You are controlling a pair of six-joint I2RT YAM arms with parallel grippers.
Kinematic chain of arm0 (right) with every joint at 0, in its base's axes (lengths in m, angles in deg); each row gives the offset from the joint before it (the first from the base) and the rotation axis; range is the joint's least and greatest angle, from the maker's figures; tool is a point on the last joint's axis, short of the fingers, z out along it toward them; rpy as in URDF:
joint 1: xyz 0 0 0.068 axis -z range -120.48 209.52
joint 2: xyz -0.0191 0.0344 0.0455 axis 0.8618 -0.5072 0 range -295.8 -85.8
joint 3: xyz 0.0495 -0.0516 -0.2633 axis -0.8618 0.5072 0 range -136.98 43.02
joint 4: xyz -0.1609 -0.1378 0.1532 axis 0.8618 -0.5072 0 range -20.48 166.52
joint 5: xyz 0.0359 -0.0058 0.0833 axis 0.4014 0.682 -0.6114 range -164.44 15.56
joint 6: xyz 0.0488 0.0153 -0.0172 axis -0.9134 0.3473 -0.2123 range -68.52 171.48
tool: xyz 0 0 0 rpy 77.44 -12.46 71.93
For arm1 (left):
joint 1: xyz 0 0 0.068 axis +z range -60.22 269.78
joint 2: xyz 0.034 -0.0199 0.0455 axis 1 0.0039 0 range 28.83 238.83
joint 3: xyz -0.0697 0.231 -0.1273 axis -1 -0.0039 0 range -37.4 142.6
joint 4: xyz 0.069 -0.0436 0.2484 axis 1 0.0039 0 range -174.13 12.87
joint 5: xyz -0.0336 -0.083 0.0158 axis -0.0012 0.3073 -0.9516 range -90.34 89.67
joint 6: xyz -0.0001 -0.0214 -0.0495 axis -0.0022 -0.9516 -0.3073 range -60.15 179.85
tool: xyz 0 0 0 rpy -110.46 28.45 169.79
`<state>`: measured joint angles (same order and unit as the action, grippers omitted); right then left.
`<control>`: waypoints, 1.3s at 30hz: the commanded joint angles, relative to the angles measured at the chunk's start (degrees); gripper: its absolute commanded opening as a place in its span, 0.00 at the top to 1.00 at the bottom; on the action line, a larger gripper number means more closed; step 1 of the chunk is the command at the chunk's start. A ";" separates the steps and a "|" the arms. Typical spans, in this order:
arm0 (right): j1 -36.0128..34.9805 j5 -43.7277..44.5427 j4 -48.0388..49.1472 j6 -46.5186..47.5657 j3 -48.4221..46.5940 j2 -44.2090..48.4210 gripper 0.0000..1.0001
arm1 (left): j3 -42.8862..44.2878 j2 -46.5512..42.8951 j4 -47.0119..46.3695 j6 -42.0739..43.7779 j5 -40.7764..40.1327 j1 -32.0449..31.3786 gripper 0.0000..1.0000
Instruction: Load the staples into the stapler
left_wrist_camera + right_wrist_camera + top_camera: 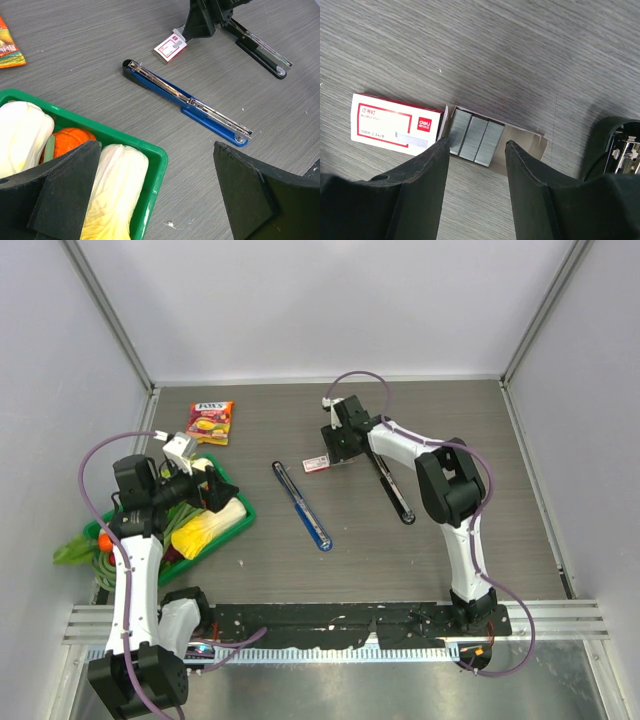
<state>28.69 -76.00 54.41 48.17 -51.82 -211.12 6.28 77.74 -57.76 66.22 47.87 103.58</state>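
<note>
Grey wood-grain table [480, 420] ran between pale walls, with the work going on just above the middle of the overhead view. There the red-and-white box [395, 122] lay flat with its cardboard drawer [525, 140] slid out toward the right of the wrist picture. That exposed the staples [470, 129]: three silvery strips packed side by side.

The right gripper [477, 141] hung directly over them. Its fingers were spread about as wide as the pack and pinched nothing, one to each side of the strips. To my eye it was lined up to come down and take the strips by their long edges. Whether the tips touched the cardboard I could not tell.

Two staplers had been laid fully open, rails up, presumably so a strip could drop straight in. The black stapler [392, 490] sat just right of the box, nearest that arm. The blue stapler [185, 100] lay diagonally at mid-frame. I could not tell which one was meant.

At the left edge, the left gripper [155, 150] hovered over the green tray [120, 137] of vegetables. Its fingers were thrown wide and empty, parked well out of the way. A candy packet [210, 423] lay at upper left.
</note>
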 commanded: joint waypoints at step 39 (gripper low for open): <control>3.32 -5.65 5.06 -3.81 5.37 5.43 0.74 | -0.26 -0.30 -2.38 -0.39 1.63 0.61 0.00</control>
<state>31.99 -83.91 58.91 43.78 -47.26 -209.44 6.26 77.74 -57.76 66.20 48.33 103.78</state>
